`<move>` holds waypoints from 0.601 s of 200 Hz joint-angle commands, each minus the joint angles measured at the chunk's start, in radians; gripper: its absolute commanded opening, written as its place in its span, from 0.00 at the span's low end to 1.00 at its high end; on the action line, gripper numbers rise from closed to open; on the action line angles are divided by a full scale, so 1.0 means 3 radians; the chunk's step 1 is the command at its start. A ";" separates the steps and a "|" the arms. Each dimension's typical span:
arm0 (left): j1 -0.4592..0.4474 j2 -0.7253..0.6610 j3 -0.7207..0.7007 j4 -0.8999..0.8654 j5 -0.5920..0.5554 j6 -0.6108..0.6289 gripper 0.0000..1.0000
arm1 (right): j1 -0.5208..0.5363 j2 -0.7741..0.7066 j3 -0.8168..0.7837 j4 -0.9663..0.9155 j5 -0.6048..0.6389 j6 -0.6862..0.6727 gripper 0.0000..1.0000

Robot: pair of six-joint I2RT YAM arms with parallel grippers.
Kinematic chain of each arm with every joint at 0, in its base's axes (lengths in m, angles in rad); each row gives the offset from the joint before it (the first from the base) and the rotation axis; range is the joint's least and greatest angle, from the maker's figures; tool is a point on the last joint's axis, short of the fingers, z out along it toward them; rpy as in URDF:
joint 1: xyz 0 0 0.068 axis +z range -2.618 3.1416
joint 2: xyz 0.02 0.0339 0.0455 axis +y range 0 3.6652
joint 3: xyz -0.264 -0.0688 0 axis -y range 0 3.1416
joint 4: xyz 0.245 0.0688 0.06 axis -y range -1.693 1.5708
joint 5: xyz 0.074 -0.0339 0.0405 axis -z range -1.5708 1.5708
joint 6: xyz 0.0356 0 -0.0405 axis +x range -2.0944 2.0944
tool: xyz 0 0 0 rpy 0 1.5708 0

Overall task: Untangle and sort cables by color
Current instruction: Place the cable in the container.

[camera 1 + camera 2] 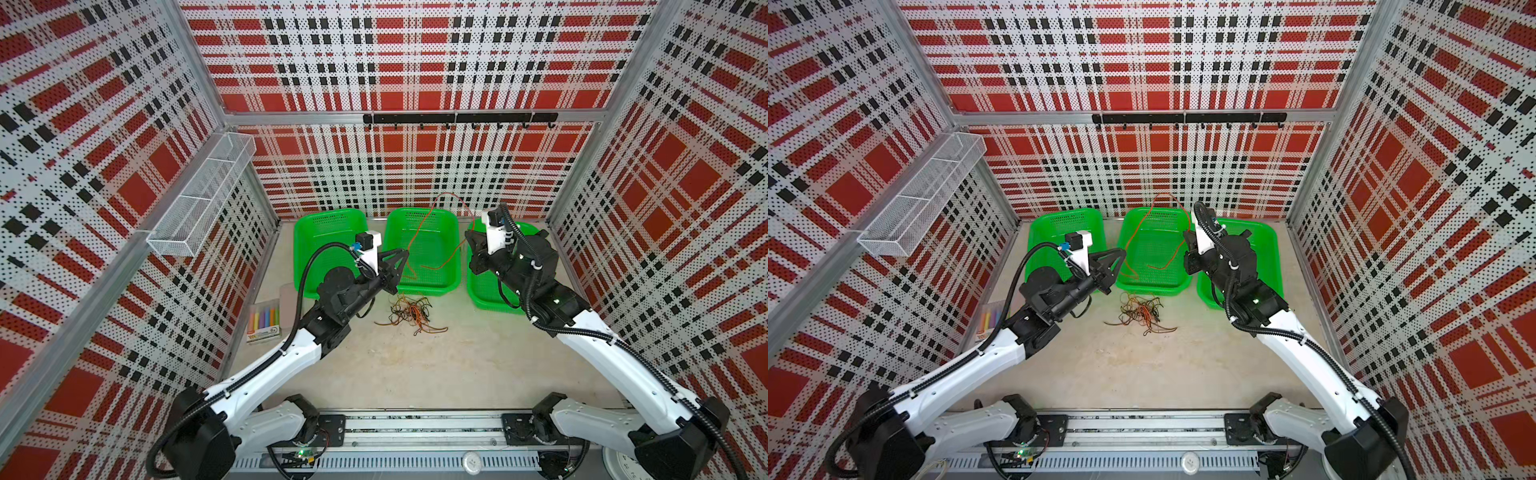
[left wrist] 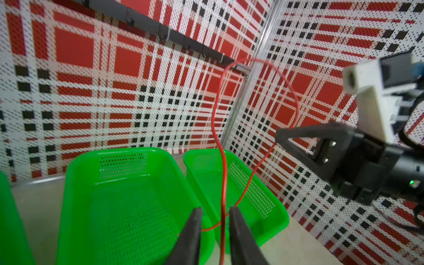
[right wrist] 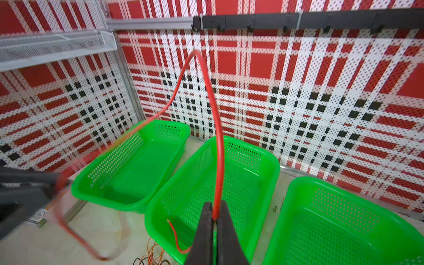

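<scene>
Step in hand, as judged: depositing one strand already clear of the pile. Observed red cable point(image 2: 223, 174) pinched tight in right fingers point(image 3: 202, 236), held above the 3 o'clock side of middle basket point(image 1: 428, 287), arching high toward 12 o'clock, then dropping through left fingers point(image 2: 191, 236) at the basket's 9 o'clock rim. Found left fingers narrowly parted, strand running through the gap, seemingly no grip on it. Noted short free end past the right fingers dangling inside the basket. Far end below the left fingers blurred in the right wrist view; cannot tell whether inside or outside the rim. Logged tangle point(image 1: 411, 311) of black, orange and reddish strands on table point(image 1: 415, 374), just at 6 o'clock of the middle basket. Flanking baskets point(image 1: 328, 224) apparently bare. Next move, by estimate: draw left fingers back toward 9 o'clock without snagging the strand, carry right fingers over the right-hand basket, then release low enough to drop the springy loop inside, not across the rim.
</scene>
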 commanded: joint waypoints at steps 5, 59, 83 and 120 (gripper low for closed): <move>0.0011 0.0188 0.0041 0.0246 0.0264 -0.0097 0.45 | -0.0107 -0.0129 0.0188 -0.0165 -0.0007 -0.0055 0.00; 0.0006 0.0178 -0.0030 0.0114 0.0188 -0.0026 0.67 | -0.0680 -0.0107 0.0486 -0.0548 0.0127 -0.0030 0.00; -0.0004 0.0096 -0.0173 -0.0070 0.0076 0.0104 0.68 | -0.1061 -0.0073 0.0391 -0.0565 0.0119 0.0069 0.00; -0.0087 -0.0019 -0.0312 -0.0456 -0.0189 0.0291 0.69 | -0.1419 -0.0033 0.0129 -0.0352 0.0038 0.0027 0.00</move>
